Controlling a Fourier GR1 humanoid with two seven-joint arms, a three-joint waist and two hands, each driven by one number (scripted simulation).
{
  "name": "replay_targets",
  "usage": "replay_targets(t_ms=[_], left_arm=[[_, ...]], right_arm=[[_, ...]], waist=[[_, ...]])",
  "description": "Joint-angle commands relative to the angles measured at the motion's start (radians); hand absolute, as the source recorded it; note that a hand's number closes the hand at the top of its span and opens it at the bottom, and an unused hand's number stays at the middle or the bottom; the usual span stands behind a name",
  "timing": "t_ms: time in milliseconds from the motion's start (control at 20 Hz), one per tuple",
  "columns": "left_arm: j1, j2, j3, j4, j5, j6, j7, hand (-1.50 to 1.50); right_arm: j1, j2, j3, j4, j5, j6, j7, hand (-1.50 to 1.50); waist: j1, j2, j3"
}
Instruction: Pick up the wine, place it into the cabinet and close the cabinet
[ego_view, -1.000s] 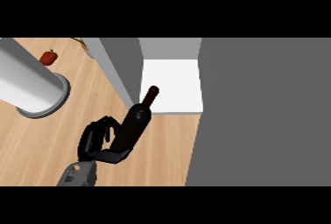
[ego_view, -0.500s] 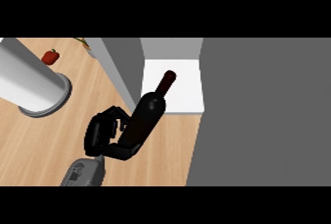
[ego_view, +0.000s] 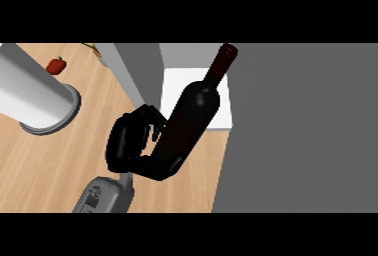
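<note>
Curling round the lower body of the wine bottle (ego_view: 190, 120), one black hand (ego_view: 136, 145) is showing in my head view, coming up from the lower edge on a grey forearm. Which of the two hands it is I cannot tell from this view, and I am seeing no second hand. Its fingers are wrapping the bottle's left side and its thumb part is cupping the base, so the hand is clamping the bottle rather than spreading.

I am seeing the bottle tilting, its dark red capped neck pointing up and to the right, over the cabinet (ego_view: 136, 70) opening. The cabinet's white shelf (ego_view: 221, 110) is showing behind the bottle, and I cannot make out anything lying on it; the bottle's body is covering much of it. Whether the bottle is touching the shelf I cannot tell.

A broad grey panel (ego_view: 303, 130) is filling the right side and hiding whatever sits beyond it. On the wooden table (ego_view: 44, 165), a large white cylinder (ego_view: 33, 97) is standing on a round grey base to the left, cut off by the edge. A small red object (ego_view: 56, 65) is lying near it, too small for me to name.
</note>
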Motion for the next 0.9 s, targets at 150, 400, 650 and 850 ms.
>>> replay_targets(t_ms=[150,400,650,850], left_arm=[[-0.223,-0.001,-0.08,-0.09,0.02,0.261,0.264,1.5],[-0.315,-0.001,-0.077,-0.035,0.016,0.339,0.342,1.5],[-0.434,-0.001,-0.042,0.071,0.025,0.363,0.339,1.5],[-0.483,-0.001,-0.102,0.15,0.037,0.461,0.277,1.5]], right_arm=[[0.02,-0.004,-0.049,-0.085,-0.12,0.004,0.066,-1.5],[0.029,0.021,0.021,-0.069,-0.051,-0.004,0.033,-1.5],[0.021,0.004,0.012,-0.108,-0.064,-0.006,0.081,-1.5],[0.06,0.032,0.027,-0.102,-0.048,0.001,0.019,-1.5]], waist=[[-0.009,0.002,0.0],[-0.003,0.005,-0.001],[-0.009,0.005,-0.001],[-0.012,0.006,-0.001]])
